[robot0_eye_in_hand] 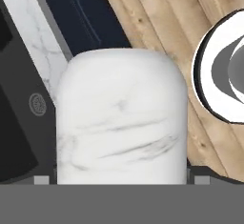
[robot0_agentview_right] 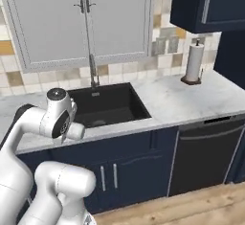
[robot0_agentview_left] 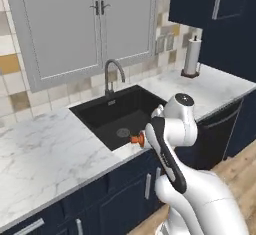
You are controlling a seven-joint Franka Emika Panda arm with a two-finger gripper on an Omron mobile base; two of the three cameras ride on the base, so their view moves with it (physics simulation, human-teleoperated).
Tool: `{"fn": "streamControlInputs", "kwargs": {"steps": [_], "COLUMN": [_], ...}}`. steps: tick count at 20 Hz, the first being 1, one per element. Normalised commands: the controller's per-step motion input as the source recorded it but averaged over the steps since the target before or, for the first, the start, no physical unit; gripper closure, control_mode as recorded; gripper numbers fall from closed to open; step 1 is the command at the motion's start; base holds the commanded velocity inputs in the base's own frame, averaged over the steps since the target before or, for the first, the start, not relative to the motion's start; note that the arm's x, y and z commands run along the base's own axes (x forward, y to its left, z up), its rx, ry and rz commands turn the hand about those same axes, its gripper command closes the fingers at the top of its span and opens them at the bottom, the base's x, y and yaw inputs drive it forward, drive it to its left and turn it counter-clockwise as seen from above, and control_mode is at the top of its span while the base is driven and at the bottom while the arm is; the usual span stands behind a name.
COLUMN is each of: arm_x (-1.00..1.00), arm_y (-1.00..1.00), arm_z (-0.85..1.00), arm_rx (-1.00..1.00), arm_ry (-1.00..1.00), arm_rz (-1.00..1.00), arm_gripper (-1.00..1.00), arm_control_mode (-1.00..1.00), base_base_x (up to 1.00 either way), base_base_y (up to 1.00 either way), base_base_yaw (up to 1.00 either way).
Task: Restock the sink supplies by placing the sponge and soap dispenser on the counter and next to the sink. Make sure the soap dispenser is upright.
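At the front edge of the counter, the gripper holds the soap dispenser, its jaws closed on both sides of the body. The bottle lies dead ahead of the hand, its long axis running across the hand's line of sight. Its orange pump shows beside the sink; whether it stands upright I cannot tell

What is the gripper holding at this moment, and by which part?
The soap dispenser is clamped. The pale body of the soap dispenser sits between the closed jaws of the gripper, with no gap on either side.
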Motion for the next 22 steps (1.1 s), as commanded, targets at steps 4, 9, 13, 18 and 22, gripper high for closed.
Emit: {"fn": "streamControlInputs", "kwargs": {"steps": [4, 9, 13, 18, 22], "arm_x": [0.0, 0.0, 0.0, 0.0, 0.52], "arm_y": [0.0, 0.0, 0.0, 0.0, 0.0], "arm_z": [0.0, 0.0, 0.0, 0.0, -0.02], "arm_rx": [0.0, 0.0, 0.0, 0.0, 0.11], "arm_ry": [0.0, 0.0, 0.0, 0.0, -0.04], "arm_rz": [0.0, 0.0, 0.0, 0.0, 0.16], "arm_gripper": [1.0, 1.0, 1.0, 1.0, 1.0], "arm_control_mode": [1.0, 1.0, 1.0, 1.0, -1.0], "base_base_x": [0.94, 0.37, -0.46, 0.17, 0.17], "base_base_y": [0.0, -0.22, 0.0, -0.01, 0.0], "base_base_yaw": [0.73, 0.37, 0.06, 0.18, 0.06]}}
